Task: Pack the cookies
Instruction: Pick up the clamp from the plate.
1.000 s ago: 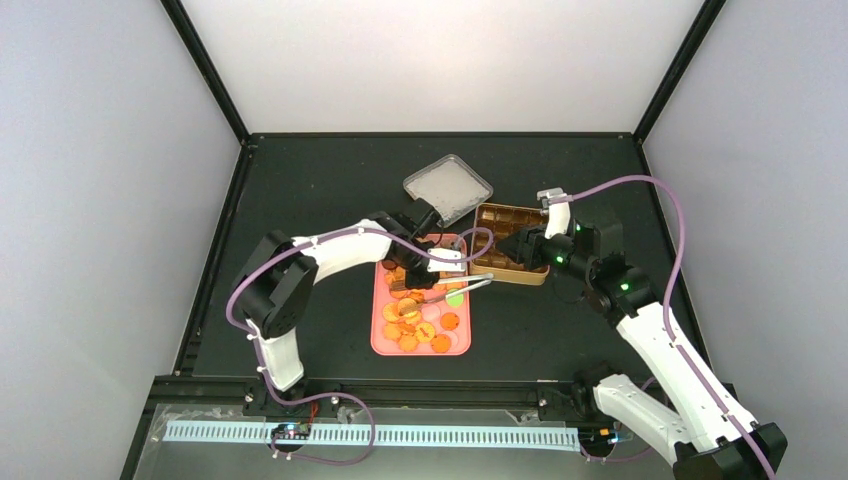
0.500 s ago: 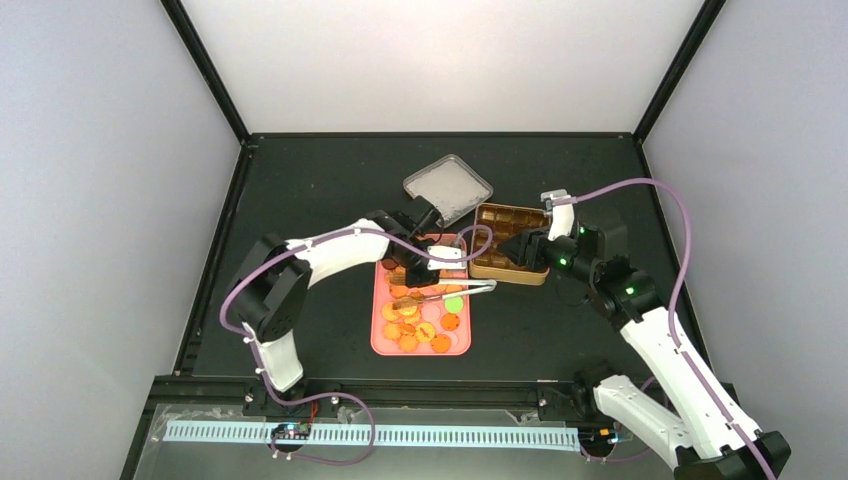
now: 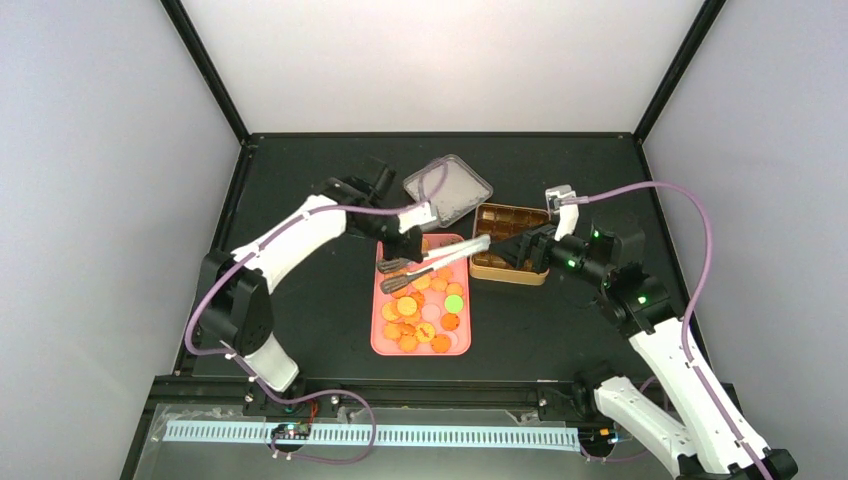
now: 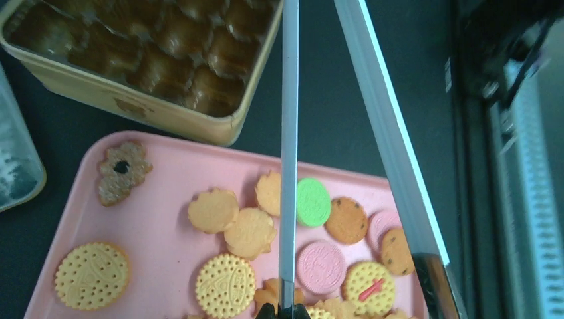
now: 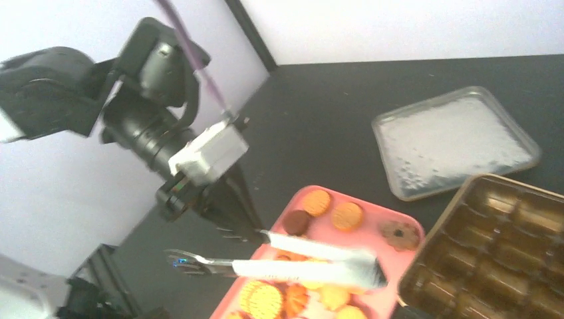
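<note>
The cookies (image 3: 422, 312), mostly golden with a green one (image 4: 312, 202) and pink ones, lie on a pink tray (image 3: 378, 345). My left gripper (image 3: 400, 245) is shut on one arm of the metal tongs (image 3: 440, 258), near their tip end. It holds them above the tray's far half. The tongs (image 5: 312, 266) slant with their joined end toward the gold box (image 3: 505, 220). Nothing sits between the tong tips. In the left wrist view the held blade (image 4: 288, 166) runs straight up from my left gripper (image 4: 286, 311). My right gripper (image 3: 522, 255) stands open at the box's near left corner, apart from the tongs.
The gold box holds brown moulded cups with nothing in them (image 4: 166, 46). A clear lid (image 3: 448, 187) lies behind the tray and touches the box's far left. The black table edge and frame rail (image 4: 479, 166) run close on the right of the left wrist view.
My left arm has swung back and to the left, lifting the tongs off the cookies and turning them to slant toward the box. My right gripper has opened and shifted slightly right.
</note>
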You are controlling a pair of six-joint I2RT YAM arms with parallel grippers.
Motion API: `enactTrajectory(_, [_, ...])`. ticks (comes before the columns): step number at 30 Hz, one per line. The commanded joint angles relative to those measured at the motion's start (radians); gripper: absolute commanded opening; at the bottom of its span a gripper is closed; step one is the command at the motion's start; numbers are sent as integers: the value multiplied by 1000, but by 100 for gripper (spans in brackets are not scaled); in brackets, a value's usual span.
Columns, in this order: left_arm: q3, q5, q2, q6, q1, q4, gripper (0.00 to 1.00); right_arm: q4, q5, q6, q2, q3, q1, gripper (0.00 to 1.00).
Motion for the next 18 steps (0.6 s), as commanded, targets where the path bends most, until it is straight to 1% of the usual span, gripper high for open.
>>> enactTrajectory(1, [102,329,-19,-93,94,-100,1,75,-155,32,-7,24,8,93])
enactTrajectory(4, [128,474,-27,-143,129,-114,1,128,-237,54,5,16,7,99])
enactTrajectory(9, [135,620,-72,-238,134,-77,1,270,-365,123,34,-5,7,100])
enactTrajectory(14, [110,710,-119,-398,134,49,1,441,-414,214,81,-15,23,100])
enactTrajectory(18, [64,754,-159,-555,134,210,1,519,-386,236,128,-3,81,99])
